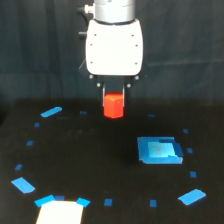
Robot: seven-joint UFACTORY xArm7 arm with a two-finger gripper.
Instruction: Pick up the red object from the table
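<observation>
The red object (113, 107) is a small red-orange faceted block near the middle of the exterior view, at the far side of the black table (90, 160). The white gripper (113, 100) hangs straight above it. Its dark fingers come down on either side of the block's upper part and appear shut on it. The fingers are hard to make out against the dark background. Whether the block rests on the table or hangs just above it I cannot tell.
A flat blue square patch (160, 150) lies on the exterior view's right. Small blue tape marks ring the table, such as one mark (51, 111) at the back left and another (192, 196) at the front right. A bright white patch (59, 212) sits at the bottom edge.
</observation>
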